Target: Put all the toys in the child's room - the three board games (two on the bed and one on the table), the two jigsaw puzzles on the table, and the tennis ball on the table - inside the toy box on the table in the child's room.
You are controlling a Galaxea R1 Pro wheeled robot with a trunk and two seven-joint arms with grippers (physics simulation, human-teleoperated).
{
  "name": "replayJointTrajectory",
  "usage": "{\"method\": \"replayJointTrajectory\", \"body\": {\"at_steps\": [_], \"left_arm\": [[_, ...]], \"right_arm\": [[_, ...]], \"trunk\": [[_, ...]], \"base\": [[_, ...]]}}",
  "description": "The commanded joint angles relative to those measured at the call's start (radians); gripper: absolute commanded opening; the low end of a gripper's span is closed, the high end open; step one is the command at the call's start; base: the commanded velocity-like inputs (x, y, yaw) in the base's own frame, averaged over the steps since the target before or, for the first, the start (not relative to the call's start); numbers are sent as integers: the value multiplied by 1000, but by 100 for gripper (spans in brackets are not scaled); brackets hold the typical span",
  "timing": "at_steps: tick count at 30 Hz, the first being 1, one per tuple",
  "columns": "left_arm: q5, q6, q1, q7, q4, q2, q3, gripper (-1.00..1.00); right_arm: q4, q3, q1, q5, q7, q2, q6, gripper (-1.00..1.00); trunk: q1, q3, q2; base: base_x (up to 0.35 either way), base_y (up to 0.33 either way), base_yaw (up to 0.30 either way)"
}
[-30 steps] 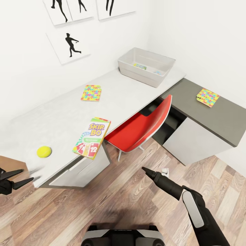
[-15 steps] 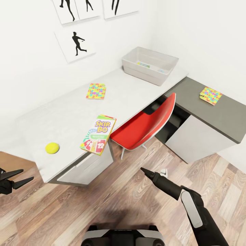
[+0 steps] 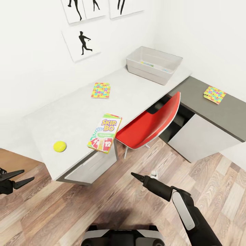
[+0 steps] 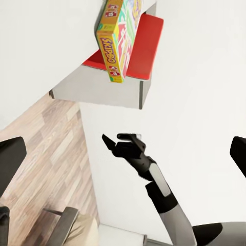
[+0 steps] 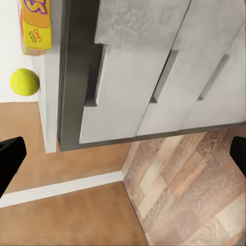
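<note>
Worktop (image 3: 78, 112) and everything on it sit nearer the middle of the head view than a second ago, sliding toward three o'clock as a whole, so the camera and base have turned or rolled rather than any toy moving. SKIP-BO board game (image 3: 105, 133) lies at the front edge, overhanging it slightly, with the tennis ball (image 3: 59, 146) at its nine o'clock near the worktop's end. One jigsaw puzzle (image 3: 101, 90) rests farther back at the game's twelve o'clock; the other jigsaw puzzle (image 3: 214, 94) is on the dark cabinet top (image 3: 218, 112) well apart at two o'clock. Toy box (image 3: 154, 64) stands at the far corner with a couple of flat coloured items inside, probably the other games, though they are too small to tell. A red chair (image 3: 150, 124) is tucked between the game and the cabinet. Left claw (image 3: 18, 178) hangs low at the view's eight o'clock, its fingers spread and holding nothing; right claw (image 3: 136, 176) points forward over the floor, also empty, and the right wrist view shows its two tips wide apart. Judging by this, the robot is lining up on the ball or the SKIP-BO box, four toys remaining outside the box.
</note>
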Motion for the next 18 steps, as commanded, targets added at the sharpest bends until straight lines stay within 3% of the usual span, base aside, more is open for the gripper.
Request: {"method": "replayJointTrajectory", "body": {"at_steps": [1, 3, 9, 18], "left_arm": [[6, 10, -2, -4, 1, 1, -6, 100], [5, 6, -2, -3, 1, -1, -6, 100], [5, -7, -2, -4, 1, -2, -8, 100], [5, -11, -2, -5, 1, -2, -9, 100]], "right_arm": [[-1, 9, 0, -7, -6, 0, 4, 100], [-2, 30, -1, -8, -17, 13, 0, 100], [0, 38, 1, -8, -23, 39, -2, 100], [1, 44, 1, -3, -26, 45, -4, 100]], "trunk": [[1, -2, -2], [1, -3, -2], [1, -6, -2], [1, -6, -2]], "base": [[-1, 8, 58], [-1, 4, 110], [0, 1, 69], [0, 0, 8]]}}
